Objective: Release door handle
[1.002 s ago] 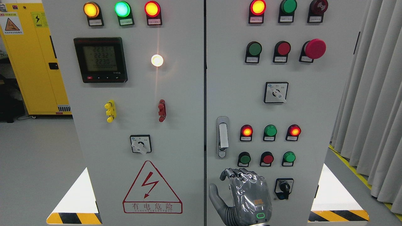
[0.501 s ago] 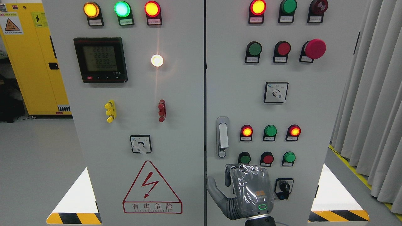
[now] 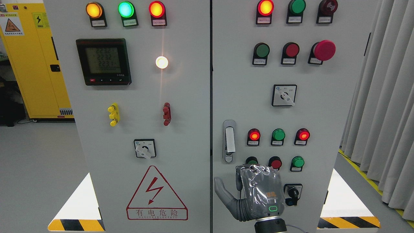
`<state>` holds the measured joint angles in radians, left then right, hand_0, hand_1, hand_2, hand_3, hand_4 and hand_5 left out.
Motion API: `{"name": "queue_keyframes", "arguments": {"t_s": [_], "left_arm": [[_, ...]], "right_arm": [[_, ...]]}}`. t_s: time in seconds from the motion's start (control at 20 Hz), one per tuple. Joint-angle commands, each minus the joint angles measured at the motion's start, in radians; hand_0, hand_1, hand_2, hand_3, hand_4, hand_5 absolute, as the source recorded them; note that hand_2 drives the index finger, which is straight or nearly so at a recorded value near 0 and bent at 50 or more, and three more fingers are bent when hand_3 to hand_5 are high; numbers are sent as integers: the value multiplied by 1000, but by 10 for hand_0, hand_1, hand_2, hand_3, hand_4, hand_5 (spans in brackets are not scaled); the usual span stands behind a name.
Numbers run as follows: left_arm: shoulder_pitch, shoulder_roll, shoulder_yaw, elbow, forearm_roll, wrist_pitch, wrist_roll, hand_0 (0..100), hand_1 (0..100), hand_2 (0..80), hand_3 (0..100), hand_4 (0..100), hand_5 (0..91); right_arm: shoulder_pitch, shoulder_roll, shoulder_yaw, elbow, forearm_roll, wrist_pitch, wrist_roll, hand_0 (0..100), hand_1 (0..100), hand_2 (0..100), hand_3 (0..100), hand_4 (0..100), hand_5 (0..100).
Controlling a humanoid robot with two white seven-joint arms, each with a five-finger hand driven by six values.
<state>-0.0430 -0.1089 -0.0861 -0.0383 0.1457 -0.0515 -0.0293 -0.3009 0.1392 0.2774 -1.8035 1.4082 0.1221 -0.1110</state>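
- You see the right hand (image 3: 255,194) low on the right cabinet door (image 3: 323,129), its arm entering at the bottom edge.
- Its fingers (image 3: 247,168) are curled and they grasp nothing; the thumb (image 3: 221,191) points out to the left.
- The door handle (image 3: 229,141) stands upright near the door's left edge, just above the hand, with a clear gap between them.
- The knuckles partly cover 2 push buttons: a green one (image 3: 251,160) and a red one (image 3: 275,161).
- The key switch (image 3: 292,194) is just beside the hand, on its right.
- The seam between the doors (image 3: 211,97) runs just left of the thumb.
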Motion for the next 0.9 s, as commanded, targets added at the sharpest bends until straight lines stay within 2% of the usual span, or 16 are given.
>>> {"name": "queue_keyframes", "arguments": {"t_s": [0.0,0.85], "left_arm": [[0,0,0,0,0,1,0,120,556,0,0,0,0],[0,0,0,0,0,1,0,120,556,0,0,0,0]], "right_arm": [[-9,2,-14,9,0,1,7,318,198,916,1000,974,924],[-29,2,-20,30,0,7,11,364,189,927,1000,966,922]]}}
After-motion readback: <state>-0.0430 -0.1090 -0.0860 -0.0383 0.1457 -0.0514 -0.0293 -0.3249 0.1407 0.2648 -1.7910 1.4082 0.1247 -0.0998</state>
